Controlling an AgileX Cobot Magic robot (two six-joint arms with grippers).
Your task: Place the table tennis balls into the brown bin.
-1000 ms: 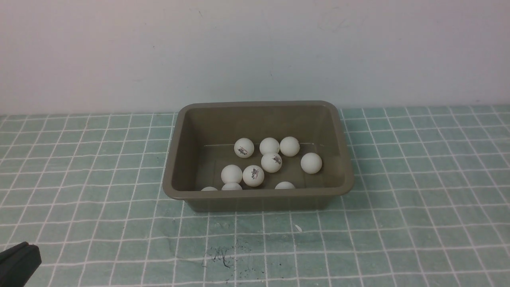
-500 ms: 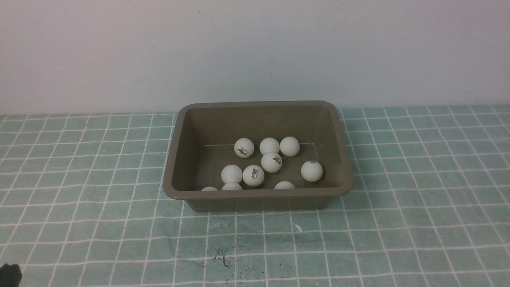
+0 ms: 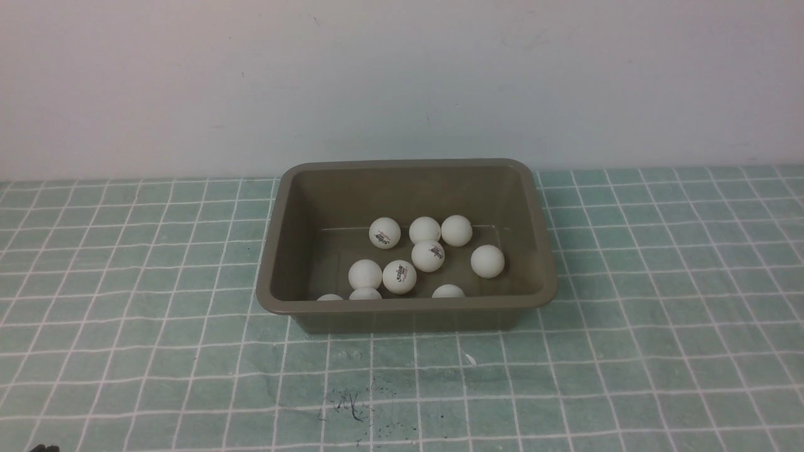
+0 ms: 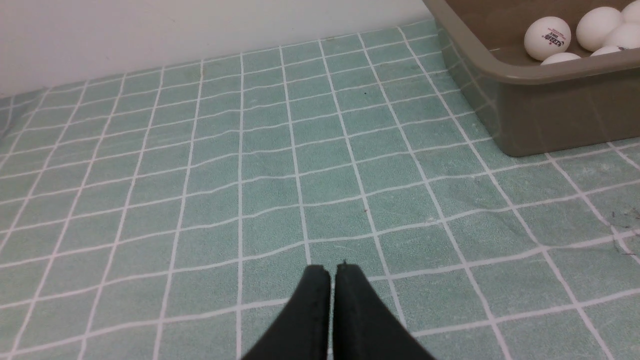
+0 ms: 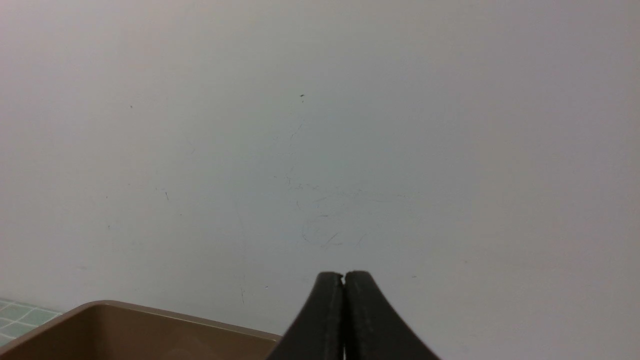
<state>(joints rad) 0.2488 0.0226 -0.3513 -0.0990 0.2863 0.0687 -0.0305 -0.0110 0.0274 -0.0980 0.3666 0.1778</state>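
White table tennis balls [image 3: 427, 256] are all being held in the brown bin [image 3: 282, 251]; the left gripper [image 4: 332, 270] is holding still near-left, both grippers closed empty, the rightmost ball still settling.

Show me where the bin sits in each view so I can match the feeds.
Front: bin mid-frame on the checked cloth, balls inside.
Left wrist: one corner at the picture's edge, balls showing over the rim.
Right wrist: only a rim corner against the wall.
Shared landmark: the bin's rim.

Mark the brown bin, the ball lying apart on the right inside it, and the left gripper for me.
brown bin [image 3: 402, 306], front view, on the near rim.
lone ball [image 3: 487, 261], front view, middle of the ball.
left gripper [image 4: 333, 270], left wrist view, between the shut fingertips.
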